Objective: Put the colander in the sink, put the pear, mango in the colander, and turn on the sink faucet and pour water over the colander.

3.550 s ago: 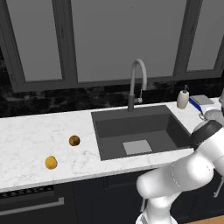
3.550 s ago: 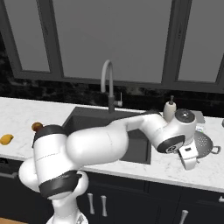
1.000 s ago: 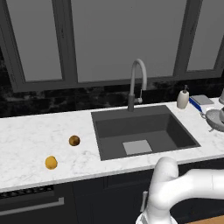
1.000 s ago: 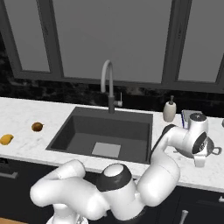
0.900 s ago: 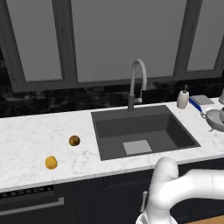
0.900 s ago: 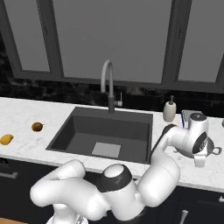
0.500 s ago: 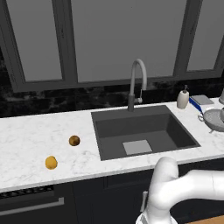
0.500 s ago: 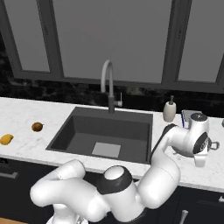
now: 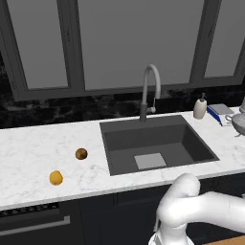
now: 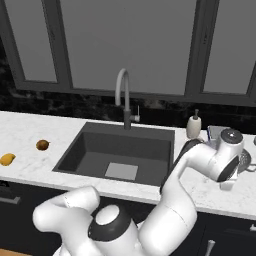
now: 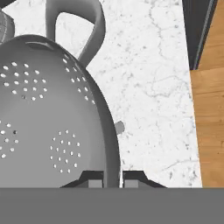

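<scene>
Gripping the colander (image 11: 52,118) by its rim, the gripper (image 11: 111,179) has its two fingertips drawn in tight, one on each side of the thin wall, so the bowl is pinched at its edge. That hold makes sense: the bowl is far too wide to span, and the rim is the one part slim enough to fit between the jaws. The colander is held just above the marble counter (image 11: 148,78) right of the sink (image 9: 158,143), near the soap bottle (image 10: 193,126), its loop handle pointing away from the hand. The arm reaches far to that side, wrist bent down over the bowl. The pear (image 9: 81,153) and mango (image 9: 56,178) lie left of the basin, well apart from the colander, untouched. The sink faucet (image 9: 149,91) stands behind the basin, no water visible. Judged stage: first step, grasp made, lift begun, carry to the sink yet to come.
</scene>
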Motion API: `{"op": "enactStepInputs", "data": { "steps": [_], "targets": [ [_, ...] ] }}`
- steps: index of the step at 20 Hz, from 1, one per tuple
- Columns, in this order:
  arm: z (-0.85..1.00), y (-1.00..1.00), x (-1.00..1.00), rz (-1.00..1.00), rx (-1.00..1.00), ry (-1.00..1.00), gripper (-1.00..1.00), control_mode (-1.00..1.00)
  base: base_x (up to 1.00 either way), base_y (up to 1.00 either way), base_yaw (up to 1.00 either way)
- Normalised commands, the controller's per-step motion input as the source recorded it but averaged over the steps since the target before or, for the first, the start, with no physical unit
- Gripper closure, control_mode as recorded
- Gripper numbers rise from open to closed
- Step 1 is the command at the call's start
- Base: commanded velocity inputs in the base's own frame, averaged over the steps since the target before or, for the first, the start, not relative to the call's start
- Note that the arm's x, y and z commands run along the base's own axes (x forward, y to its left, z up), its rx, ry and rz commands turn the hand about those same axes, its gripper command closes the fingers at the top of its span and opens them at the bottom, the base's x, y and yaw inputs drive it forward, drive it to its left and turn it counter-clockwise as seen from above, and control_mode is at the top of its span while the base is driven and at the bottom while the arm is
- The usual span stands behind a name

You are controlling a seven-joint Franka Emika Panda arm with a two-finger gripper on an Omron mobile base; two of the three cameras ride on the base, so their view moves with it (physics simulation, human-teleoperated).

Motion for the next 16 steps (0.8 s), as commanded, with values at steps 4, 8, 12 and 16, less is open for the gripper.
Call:
{"op": "enactStepInputs", "data": {
  "steps": [4, 8, 12, 16],
  "targets": [
    [0.56, 0.96, -0.28, 0.24, -0.02, -0.13, 1.00, -1.00, 0.00, 0.00, 0.00],
    [0.31, 1.00, -0.02, 0.45, -0.08, 0.00, 1.00, -1.00, 0.00, 0.00, 0.00],
    [0.01, 0.92, 0.00, 0.59, 0.00, -0.10, 1.00, -1.00, 0.00, 0.00, 0.00],
    [0.00, 0.72, 0.07, 0.64, 0.05, -0.09, 1.00, -1.00, 0.00, 0.00, 0.00]
  ]
}}
